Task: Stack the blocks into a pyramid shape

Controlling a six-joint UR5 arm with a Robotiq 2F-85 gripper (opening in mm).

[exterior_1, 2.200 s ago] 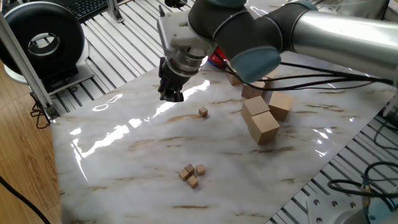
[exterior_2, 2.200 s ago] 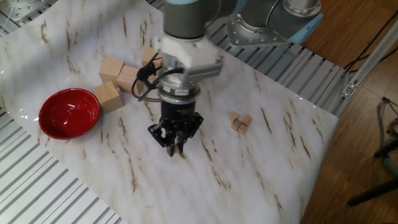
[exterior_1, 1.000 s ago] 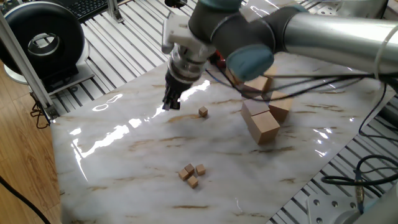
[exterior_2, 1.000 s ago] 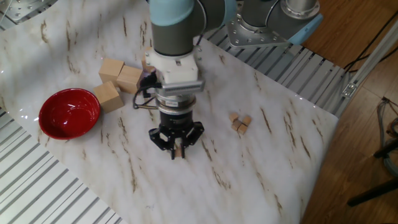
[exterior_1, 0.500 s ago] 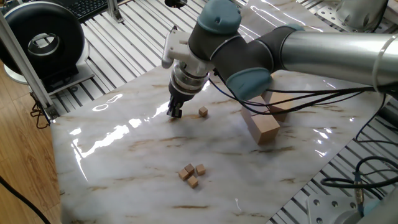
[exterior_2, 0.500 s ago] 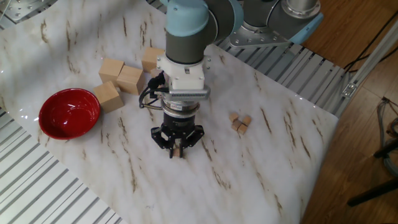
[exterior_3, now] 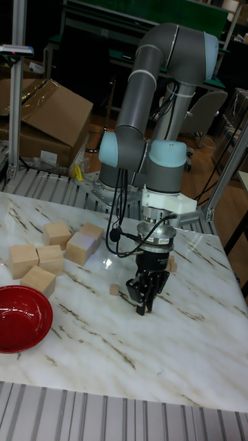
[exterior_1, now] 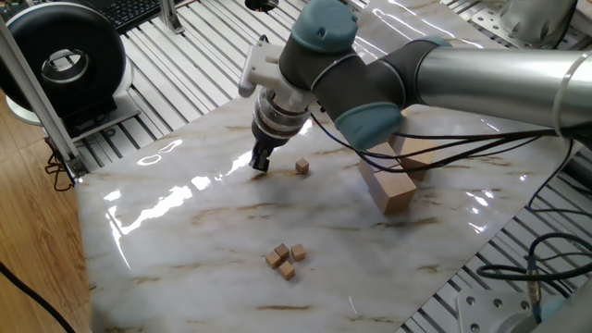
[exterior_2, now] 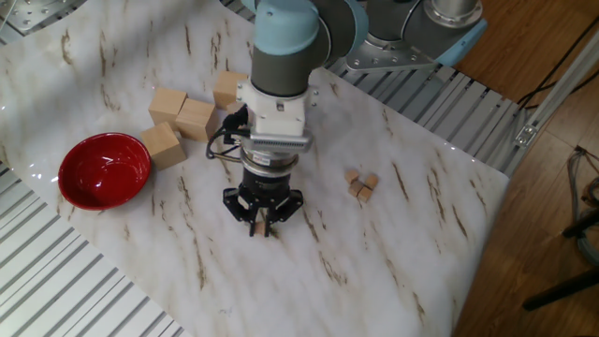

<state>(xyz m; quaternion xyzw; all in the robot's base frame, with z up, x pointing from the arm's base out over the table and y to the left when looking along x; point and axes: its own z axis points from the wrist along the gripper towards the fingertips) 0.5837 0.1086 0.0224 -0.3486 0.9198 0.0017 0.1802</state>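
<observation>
One tiny tan block [exterior_1: 302, 166] lies alone on the marble table [exterior_1: 185, 240], also seen as the lone block [exterior_3: 114, 289] in the tall view. Four more tiny blocks [exterior_1: 287, 259] lie loose in a flat cluster nearer the front, the same cluster [exterior_2: 360, 183] showing right of the arm. No pyramid shape stands. My gripper [exterior_1: 260, 166] points down at a slant with its tips close to the table, just beside the lone block and apart from it. Its fingers [exterior_3: 140, 298] are a little apart and hold nothing. In the other fixed view the gripper [exterior_2: 261, 226] covers most of that block.
Several large pale wooden blocks [exterior_2: 178, 122] are grouped behind the arm, also seen as the large blocks [exterior_1: 388, 180]. A red bowl [exterior_2: 105, 170] sits near the table's edge. Metal slats [exterior_1: 176, 65] surround the marble slab.
The gripper has turned about its wrist and come down and closer to the lone block. The blocks have not moved.
</observation>
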